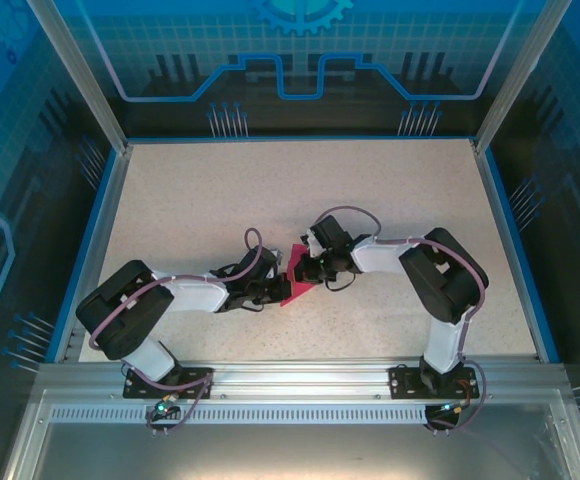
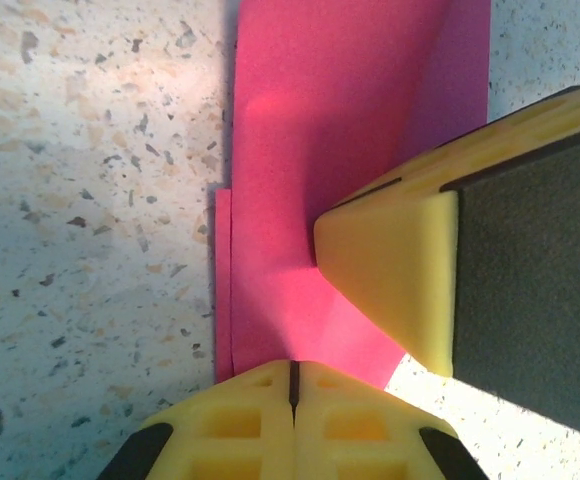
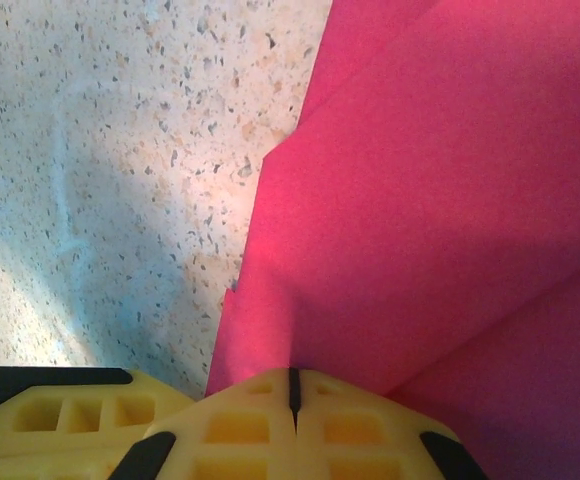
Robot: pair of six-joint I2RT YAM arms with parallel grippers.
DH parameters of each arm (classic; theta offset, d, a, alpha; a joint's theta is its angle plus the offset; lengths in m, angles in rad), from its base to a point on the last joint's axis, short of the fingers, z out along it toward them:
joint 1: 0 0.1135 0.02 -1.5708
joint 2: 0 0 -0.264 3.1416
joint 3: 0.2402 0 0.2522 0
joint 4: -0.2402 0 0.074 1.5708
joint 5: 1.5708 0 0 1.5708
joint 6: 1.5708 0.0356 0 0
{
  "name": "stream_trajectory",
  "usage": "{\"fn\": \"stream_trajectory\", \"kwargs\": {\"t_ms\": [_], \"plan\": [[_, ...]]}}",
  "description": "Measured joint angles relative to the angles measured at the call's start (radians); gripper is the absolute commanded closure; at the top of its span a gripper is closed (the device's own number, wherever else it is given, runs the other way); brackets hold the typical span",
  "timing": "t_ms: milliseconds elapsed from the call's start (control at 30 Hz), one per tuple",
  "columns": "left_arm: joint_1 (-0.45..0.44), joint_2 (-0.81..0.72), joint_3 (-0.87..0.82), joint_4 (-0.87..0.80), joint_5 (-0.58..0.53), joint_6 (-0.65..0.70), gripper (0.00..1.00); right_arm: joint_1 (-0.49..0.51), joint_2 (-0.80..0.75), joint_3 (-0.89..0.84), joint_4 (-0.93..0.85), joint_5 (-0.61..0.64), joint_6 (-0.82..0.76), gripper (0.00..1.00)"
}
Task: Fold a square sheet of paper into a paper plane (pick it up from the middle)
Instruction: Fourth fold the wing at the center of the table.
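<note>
The magenta-pink sheet of paper (image 1: 295,291) lies folded in layers at the middle of the table, between my two grippers. In the left wrist view the paper (image 2: 310,150) is a flat strip with a layered left edge. My left gripper (image 2: 292,372) is shut, its tips down on the strip's near end. My right gripper (image 3: 292,378) is shut on the paper (image 3: 450,200), which creases up into its jaws. From above, the left gripper (image 1: 273,287) and right gripper (image 1: 305,270) nearly touch. One of the right gripper's fingers (image 2: 390,280) rests on the strip.
The speckled table (image 1: 270,190) has bare room behind and on both sides of the arms. A blue rim (image 1: 100,230) and metal posts bound it. An aluminium rail (image 1: 300,378) with both arm bases runs along the near edge.
</note>
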Motion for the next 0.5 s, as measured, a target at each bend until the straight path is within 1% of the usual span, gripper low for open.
{"fn": "stream_trajectory", "kwargs": {"t_ms": [333,500], "plan": [[0.0,0.0,-0.012,0.025,0.004,0.005,1.0,-0.094,0.016,0.0,0.019,-0.045,-0.025,0.98],[0.0,0.001,-0.014,0.032,0.011,0.023,1.0,-0.117,0.034,0.007,0.025,-0.09,-0.031,0.98]]}}
